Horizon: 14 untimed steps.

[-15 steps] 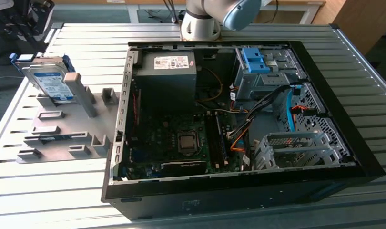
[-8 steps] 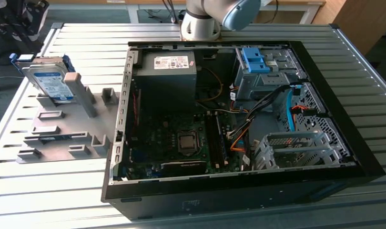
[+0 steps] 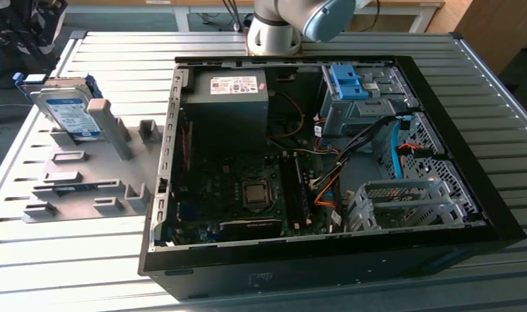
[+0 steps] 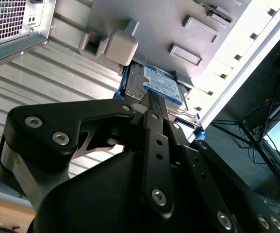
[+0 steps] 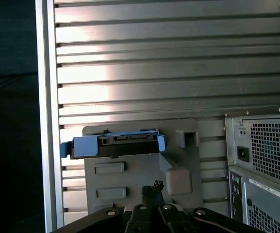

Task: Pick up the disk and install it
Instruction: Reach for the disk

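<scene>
Disk: one. The disk [image 3: 66, 112] stands on its edge and leans in a slot of the grey fixture plate [image 3: 97, 174], at the exterior view's left of the computer case [image 3: 333, 276] and apart from it.
Disk frame: one bright blue carrier around the silver body. In the first wrist view it shows edge-on [image 5: 113, 144].
Disk label: one, white and blue, facing up in the second wrist view [image 4: 165, 85]. Its print is too small to read.
Pincer: one. In the second wrist view the pincer [image 4: 147, 96] points toward the disk but does not touch it. Its two black fingers seem to be closed together, and it holds nothing.
Arm: one, its base [image 3: 281, 29] behind the case in the exterior view.
Computer case: one, lying open on the slatted metal worktop [image 3: 73, 260].
Power supply box: one, dark grey [image 3: 224, 116], with one small white label whose writing I cannot read.
Blue bracket: one [image 3: 346, 81], inside the case, without a silver drive.
Drive cage: one, light metal [image 3: 403, 201], inside the case near its front.
</scene>
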Tool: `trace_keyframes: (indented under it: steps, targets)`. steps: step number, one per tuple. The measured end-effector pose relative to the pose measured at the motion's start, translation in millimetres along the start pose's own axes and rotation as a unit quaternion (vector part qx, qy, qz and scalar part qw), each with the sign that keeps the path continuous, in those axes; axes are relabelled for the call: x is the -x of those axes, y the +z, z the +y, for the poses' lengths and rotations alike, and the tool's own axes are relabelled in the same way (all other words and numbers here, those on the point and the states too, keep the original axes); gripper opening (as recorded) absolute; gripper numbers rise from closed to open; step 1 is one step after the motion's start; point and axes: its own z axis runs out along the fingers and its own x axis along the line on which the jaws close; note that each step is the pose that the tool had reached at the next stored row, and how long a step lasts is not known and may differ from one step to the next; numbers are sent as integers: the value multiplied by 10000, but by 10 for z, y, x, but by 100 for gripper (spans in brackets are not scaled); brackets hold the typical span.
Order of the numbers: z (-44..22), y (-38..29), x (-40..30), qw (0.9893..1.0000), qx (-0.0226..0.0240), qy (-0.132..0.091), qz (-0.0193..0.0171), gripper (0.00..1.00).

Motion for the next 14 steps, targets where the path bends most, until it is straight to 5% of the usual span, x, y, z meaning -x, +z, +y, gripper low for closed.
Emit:
trace_keyframes:
  steps: [14]
  targets:
    - [46, 2, -37, 10000, -1, 0, 0, 11]
